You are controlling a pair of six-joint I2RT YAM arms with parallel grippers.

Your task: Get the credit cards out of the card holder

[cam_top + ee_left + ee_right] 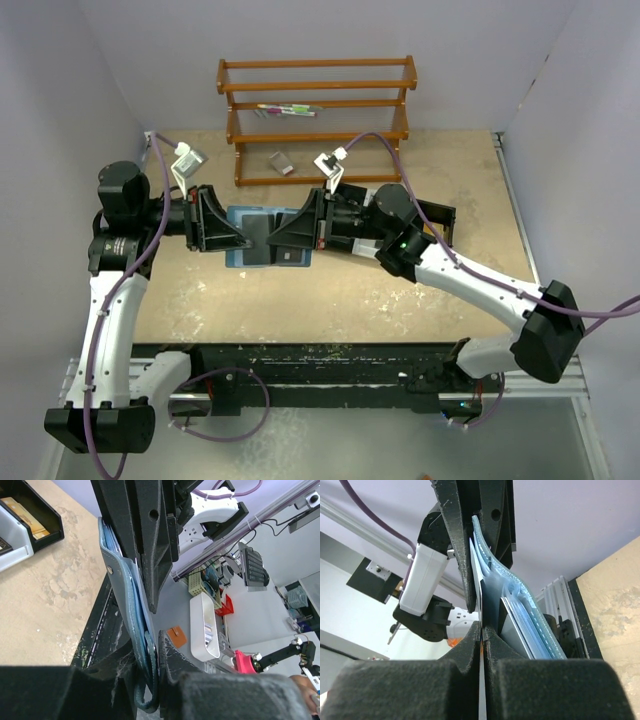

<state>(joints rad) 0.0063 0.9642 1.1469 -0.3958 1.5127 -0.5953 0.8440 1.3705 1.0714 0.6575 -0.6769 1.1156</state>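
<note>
The teal-blue card holder (250,262) hangs open in the air between my two grippers above the table's middle. Dark credit cards (258,230) sit in its pockets. My left gripper (243,240) is shut on the holder's left edge; in the left wrist view its fingers (172,665) pinch the folded blue leather (125,580). My right gripper (275,243) faces it from the right. In the right wrist view it (481,632) is shut on the thin edge of one card (479,595), next to the holder's blue layers (530,615) and another dark card (507,625).
A wooden rack (320,110) stands at the back with small items on a shelf. A small grey object (283,162) lies inside its base. A black tray (440,215) sits behind the right arm; the left wrist view shows it (47,522) holding an orange-brown item.
</note>
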